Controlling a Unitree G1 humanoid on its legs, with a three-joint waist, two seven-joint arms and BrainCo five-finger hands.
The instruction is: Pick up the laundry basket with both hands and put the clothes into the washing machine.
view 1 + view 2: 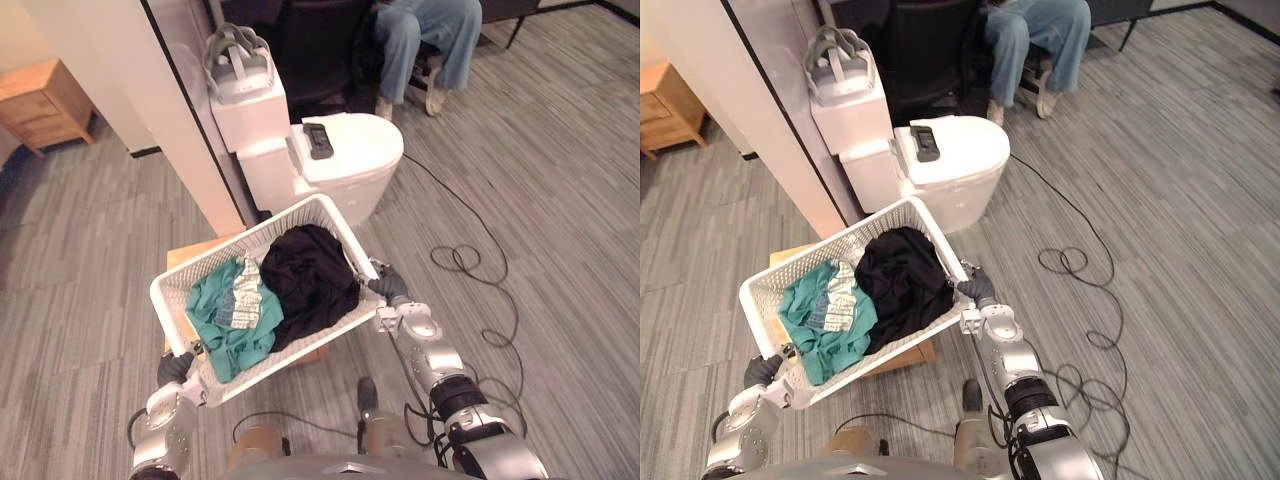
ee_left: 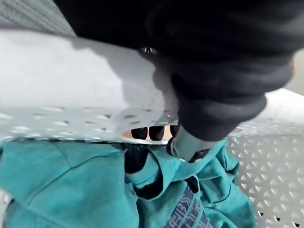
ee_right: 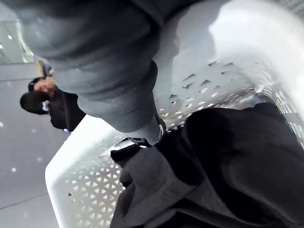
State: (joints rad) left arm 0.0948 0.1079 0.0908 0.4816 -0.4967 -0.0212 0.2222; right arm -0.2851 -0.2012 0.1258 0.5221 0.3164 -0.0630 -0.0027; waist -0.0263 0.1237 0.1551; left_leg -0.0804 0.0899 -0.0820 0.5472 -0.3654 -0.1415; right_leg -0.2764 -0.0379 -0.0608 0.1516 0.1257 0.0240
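I hold the white perforated laundry basket (image 1: 300, 212) in the air, tilted, between both hands. A teal garment (image 1: 225, 325) lies in its left half and a black garment (image 1: 312, 275) in its right half. My left hand (image 1: 175, 370) is curled over the rim at the near left end; in the left wrist view its dark fingertips (image 2: 147, 133) hook inside above the teal cloth (image 2: 61, 185). My right hand (image 1: 390, 288) grips the right end rim, shown close up (image 3: 104, 71) beside the black cloth (image 3: 213, 161). The white toilet (image 1: 350, 170) stands just beyond the basket.
A low wooden stand (image 1: 190, 252) sits under the basket. A black remote (image 1: 319, 140) lies on the toilet's lid, and a headset (image 1: 238, 60) rests on the white box (image 1: 250, 115) behind it. A cream wall (image 1: 150, 110) is at left, and a seated person (image 1: 430, 40) is behind.
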